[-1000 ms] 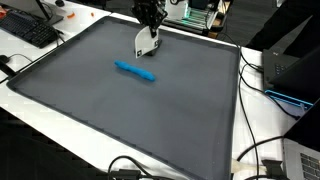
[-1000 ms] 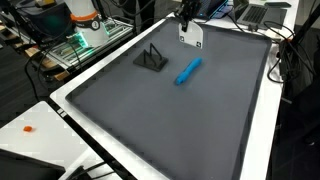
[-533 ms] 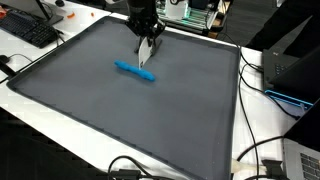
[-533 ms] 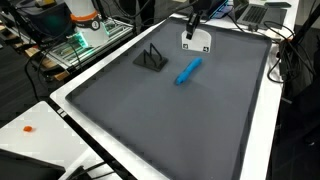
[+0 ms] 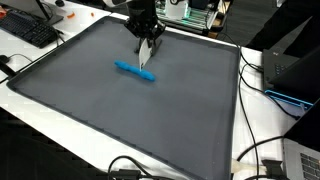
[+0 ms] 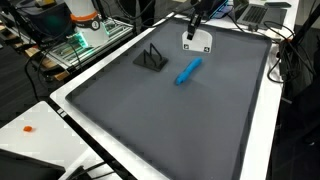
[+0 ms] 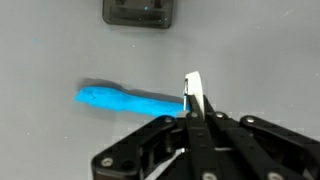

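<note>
The white tabletop (image 5: 50, 112) is covered almost edge to edge by a dark grey mat (image 5: 150, 120). A blue stick (image 5: 135, 71) lies flat and slanted on the mat. In an exterior view a small black stand (image 6: 152, 58) sits near it, not touching.

Hand (image 5: 147, 56) over blue stick (image 5: 134, 71) (lying flat), grey mat (image 5: 120, 115)

The gripper (image 5: 147, 58) hangs over the mat (image 5: 120, 110), toward its far edge. Just beside the gripper's tips the stick (image 5: 135, 71) lies flat on the mat, and in the wrist view it stretches away to their left. Beyond the stick, farther from the gripper, a small stand (image 6: 152, 59) sits on the mat.
</note>
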{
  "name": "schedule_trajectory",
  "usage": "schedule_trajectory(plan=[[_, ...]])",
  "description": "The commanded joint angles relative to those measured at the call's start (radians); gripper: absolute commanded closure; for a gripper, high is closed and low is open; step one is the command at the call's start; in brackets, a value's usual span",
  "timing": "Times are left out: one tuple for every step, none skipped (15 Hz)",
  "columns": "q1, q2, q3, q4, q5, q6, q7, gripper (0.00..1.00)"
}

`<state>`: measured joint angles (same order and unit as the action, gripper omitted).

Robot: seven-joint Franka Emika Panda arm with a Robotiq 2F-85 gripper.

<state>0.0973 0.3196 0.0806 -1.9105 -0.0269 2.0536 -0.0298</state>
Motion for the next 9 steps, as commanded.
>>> schedule_trajectory(plan=[[0.0, 0.015, 0.004, 0.013, 0.021, -0.011, 0.018, 0.99], [0.001, 0.02, 0.004, 0.018, 0.025, -0.016, 0.03, 0.99], [0.002, 0.026, 0.003, 0.022, 0.029, -0.018, 0.041, 0.99], [0.003, 0.032, 0.003, 0.025, 0.032, -0.02, 0.049, 0.99], [0.004, 0.041, 0.005, 0.03, 0.038, -0.022, 0.06, 0.99], [0.004, 0.051, 0.006, 0.035, 0.044, -0.022, 0.065, 0.99], [0.005, 0.06, 0.006, 0.042, 0.048, -0.024, 0.079, 0.99], [0.005, 0.068, 0.008, 0.049, 0.055, -0.023, 0.079, 0.99], [0.007, 0.077, 0.008, 0.058, 0.056, -0.019, 0.086, 0.99]])
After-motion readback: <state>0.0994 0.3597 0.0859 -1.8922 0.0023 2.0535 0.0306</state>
